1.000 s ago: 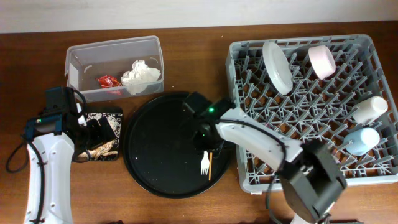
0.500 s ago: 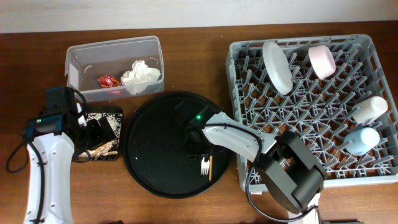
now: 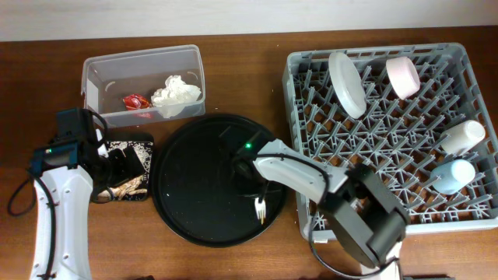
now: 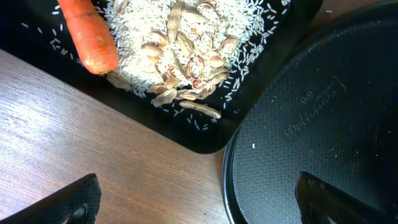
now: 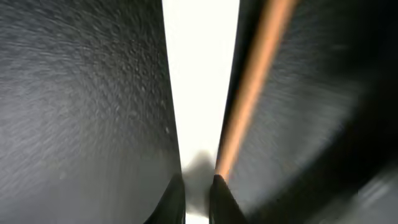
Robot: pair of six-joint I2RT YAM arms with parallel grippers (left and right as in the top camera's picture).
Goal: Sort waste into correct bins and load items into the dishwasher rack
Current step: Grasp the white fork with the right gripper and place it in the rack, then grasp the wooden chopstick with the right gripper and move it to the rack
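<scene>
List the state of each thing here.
left pincer, open, empty
right pincer, shut on fork
chopstick, flat on round tray
plate, upright in rack
bowl, tilted in rack
white cup, lying in rack
blue cup, lying in rack
napkin, in clear tub
red wrapper, in clear tub
carrot, in black tray

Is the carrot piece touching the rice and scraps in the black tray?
Touching. The left wrist view shows the carrot piece lying against the rice and scraps.

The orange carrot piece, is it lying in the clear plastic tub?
No, the carrot piece lies in the shallow black tray beside the beige food scraps.
</scene>
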